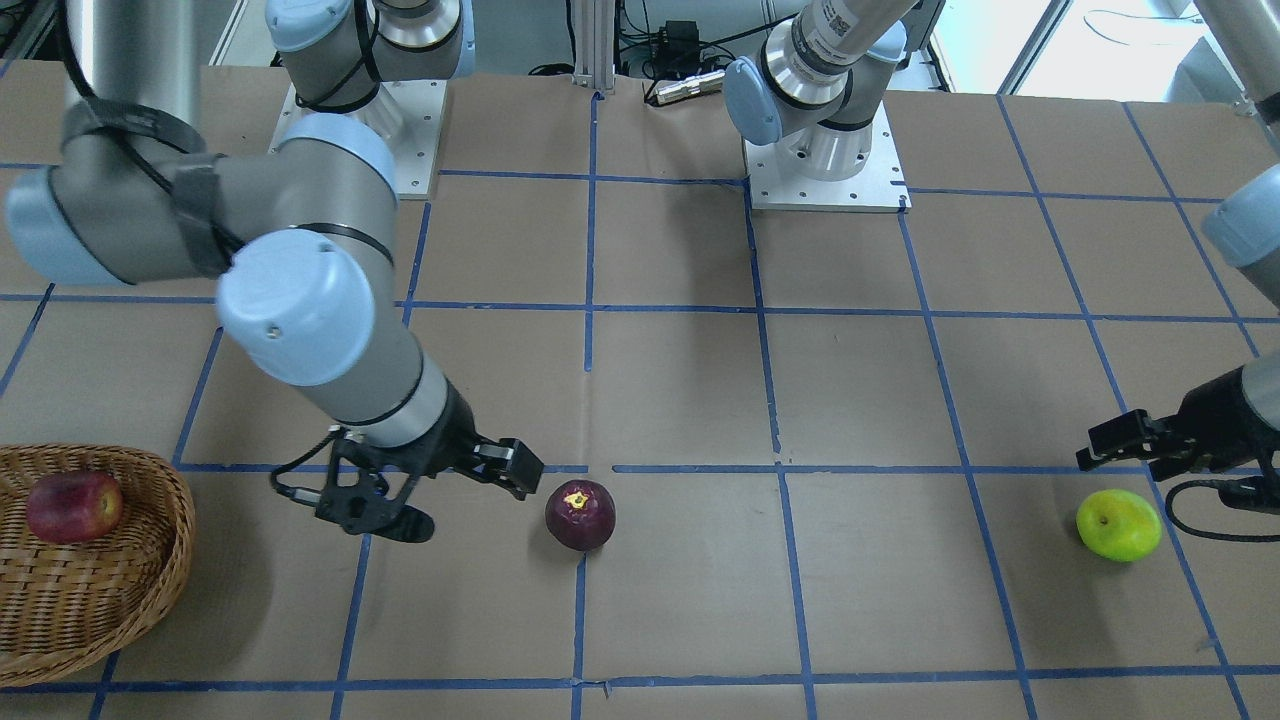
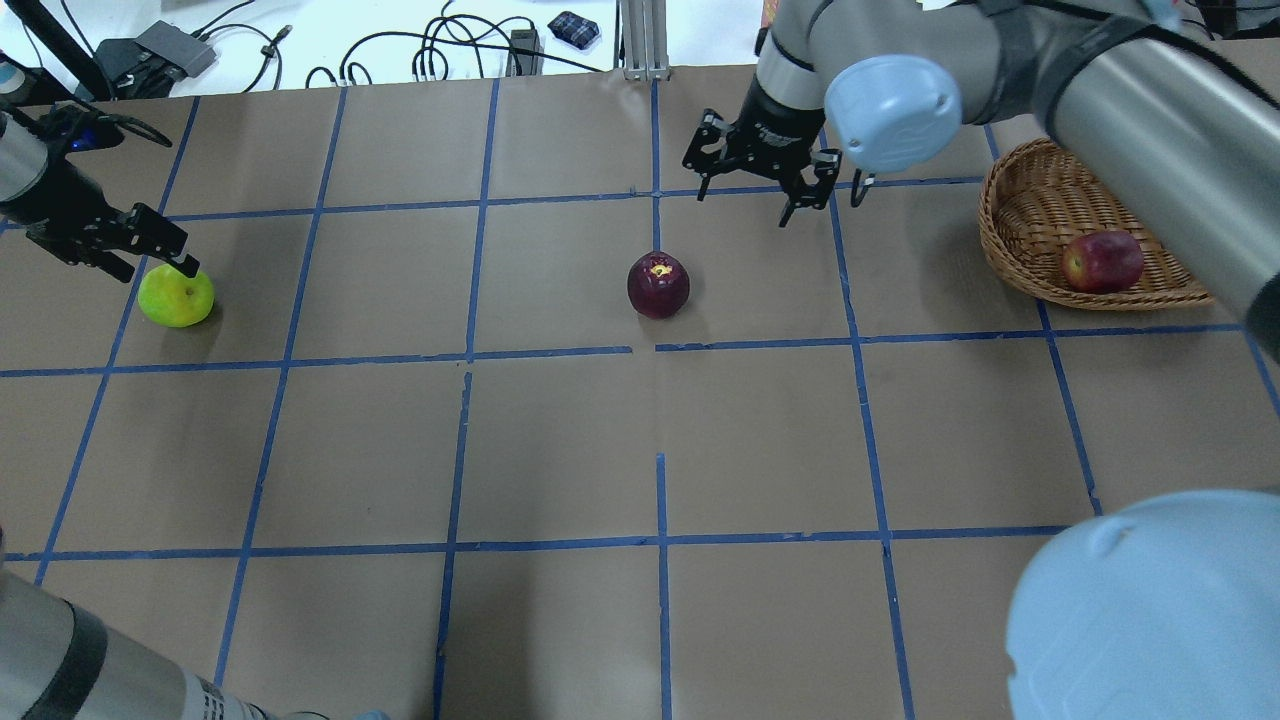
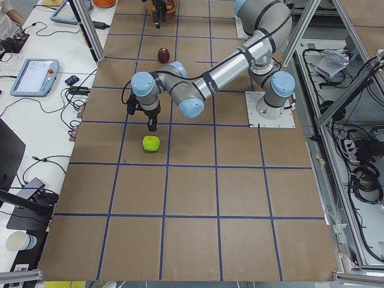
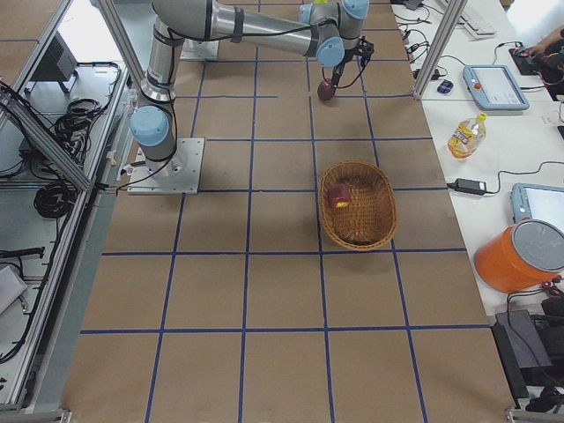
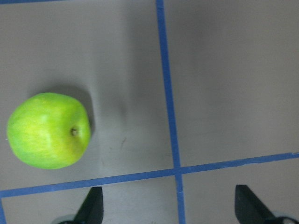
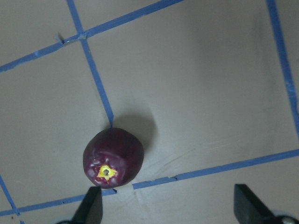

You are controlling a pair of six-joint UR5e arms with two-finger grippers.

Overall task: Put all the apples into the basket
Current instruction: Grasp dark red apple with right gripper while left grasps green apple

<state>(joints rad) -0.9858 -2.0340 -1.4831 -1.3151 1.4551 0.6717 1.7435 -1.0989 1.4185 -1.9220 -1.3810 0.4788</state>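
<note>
Both sets of jaws are held apart for grasping: the right arm's (image 2: 1120, 80) near the maroon apple (image 2: 658, 285), the left arm's (image 2: 25, 185) beside the green apple (image 2: 176, 296). The red apple (image 2: 1102, 261) is already contained in the basket (image 2: 1040, 200).

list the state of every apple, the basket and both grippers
red apple, inside the basket
maroon apple, on the table, stem end up, not gripped
green apple, on the table, tilted, not gripped
basket, upright, holds one apple
left gripper, open, empty
right gripper, open, empty

green apple (image 5: 48, 130), blue tape (image 5: 168, 93), tool (image 5: 170, 207) spread
</note>
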